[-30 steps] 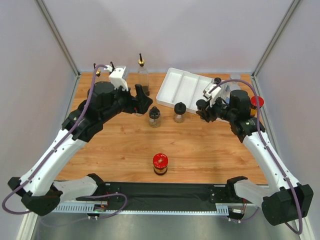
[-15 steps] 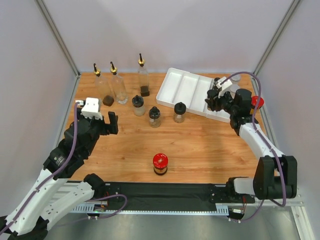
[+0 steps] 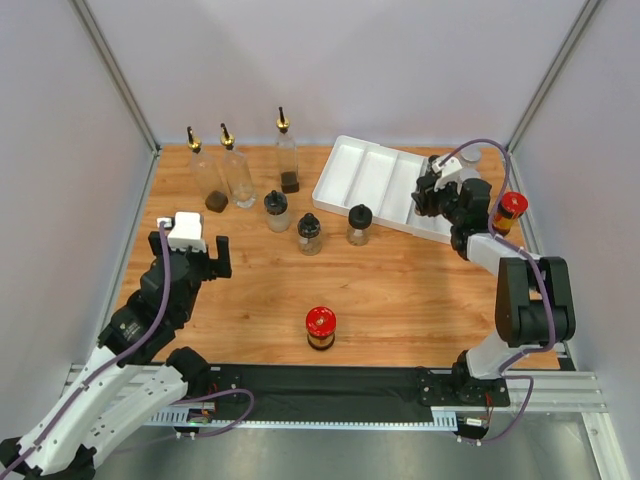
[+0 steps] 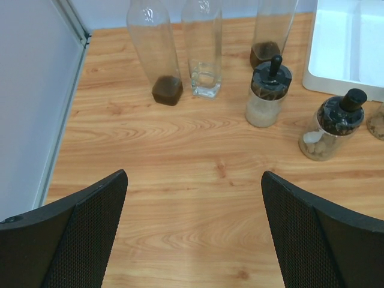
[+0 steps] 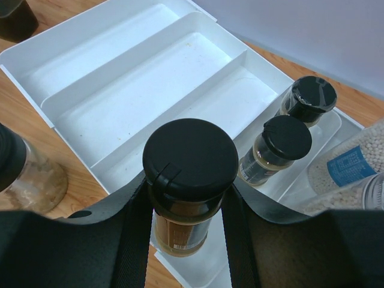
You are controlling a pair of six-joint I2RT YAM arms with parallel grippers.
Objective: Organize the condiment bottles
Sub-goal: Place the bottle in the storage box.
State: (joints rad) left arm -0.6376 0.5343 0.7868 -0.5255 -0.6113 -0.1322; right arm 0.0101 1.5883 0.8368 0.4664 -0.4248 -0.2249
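"How many bottles do you make out from there?"

"Three tall pourer bottles [image 3: 237, 172] in the back left corner, two of them with a dark dreg at the bottom. In front of those, three black-capped jars [image 3: 309, 233] stand loose on the table [image 3: 400, 290]."

"And the red ones?"

"Two. One red-lidded jar [image 3: 320, 328] stands alone near the front. A second red jar [image 3: 510, 210] is at the right edge, beside the white tray [image 3: 365, 175]."

"Anything in the tray?"

"A capped pair [image 5: 279, 147], both black-topped, in its end section. A blue-labelled shaker [image 5: 351, 165] is just beside them. How many shakers there are I can't tell."

"The arms?"

"The right gripper [image 5: 187, 207] is clamped on the held jar [image 5: 189, 157], one more black cap, at the tray's near rim. Whether it's set down I can't tell. The left gripper [image 4: 192, 240] hangs over bare wood, fingers spread wide, holding nothing."
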